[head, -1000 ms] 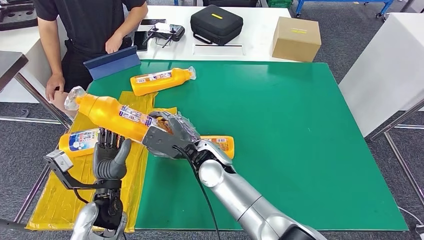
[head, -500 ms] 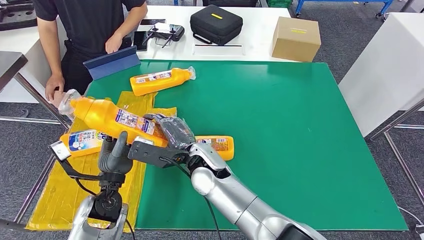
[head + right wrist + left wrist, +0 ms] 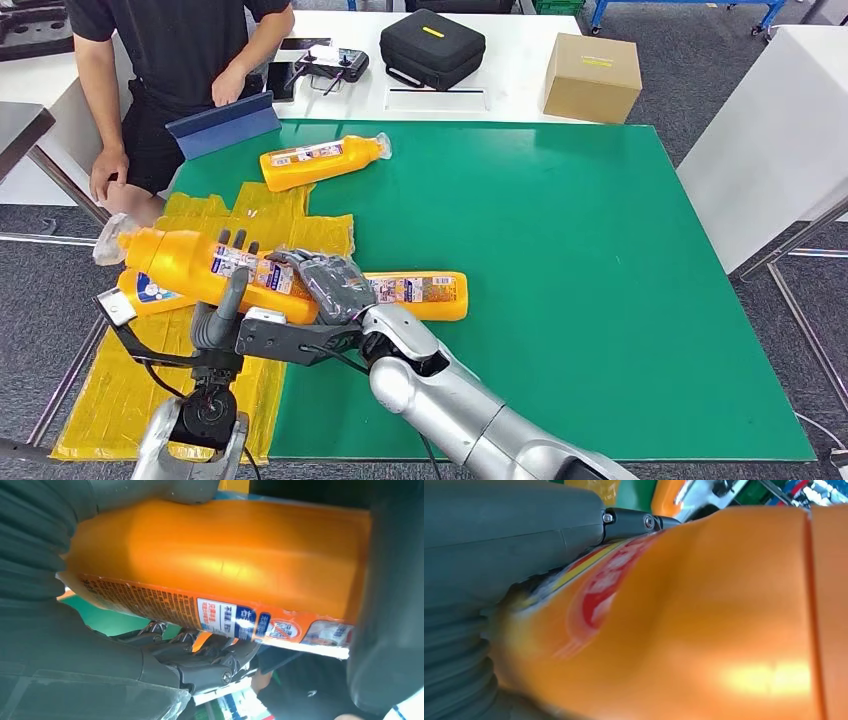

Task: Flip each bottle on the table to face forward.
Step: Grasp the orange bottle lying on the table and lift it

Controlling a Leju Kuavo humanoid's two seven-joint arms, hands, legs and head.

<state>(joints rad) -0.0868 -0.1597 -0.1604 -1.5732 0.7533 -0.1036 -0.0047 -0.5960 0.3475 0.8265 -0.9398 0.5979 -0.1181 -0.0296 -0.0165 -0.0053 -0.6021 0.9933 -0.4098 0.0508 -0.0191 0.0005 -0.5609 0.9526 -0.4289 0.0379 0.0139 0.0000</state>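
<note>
Orange bottle [image 3: 200, 265] has dropped toward the surface [image 3: 600, 250]; your right hand [image 3: 325, 285] grips it and it rests against your open left hand [image 3: 225, 300], mid-flip.

Both arms silver, rounded metal shells; right arm [image 3: 470, 415] thicker in frame, ball-shaped joint housing near the wrist, black cable running along it. Right hand [image 3: 325, 285] dark grey, wrapped in clear plastic film. Left hand [image 3: 222, 300] dark grey, darker fingers, black cable looped under it, small grey box-shaped module on a black bracket at the wrist. Wrist views: grey ribbed cover [image 3: 454, 650], thick grey thumb, a silver screw head [image 3: 606, 517] on the black link, bare metal linkages on the finger [image 3: 200, 655] mechanisms.
</note>
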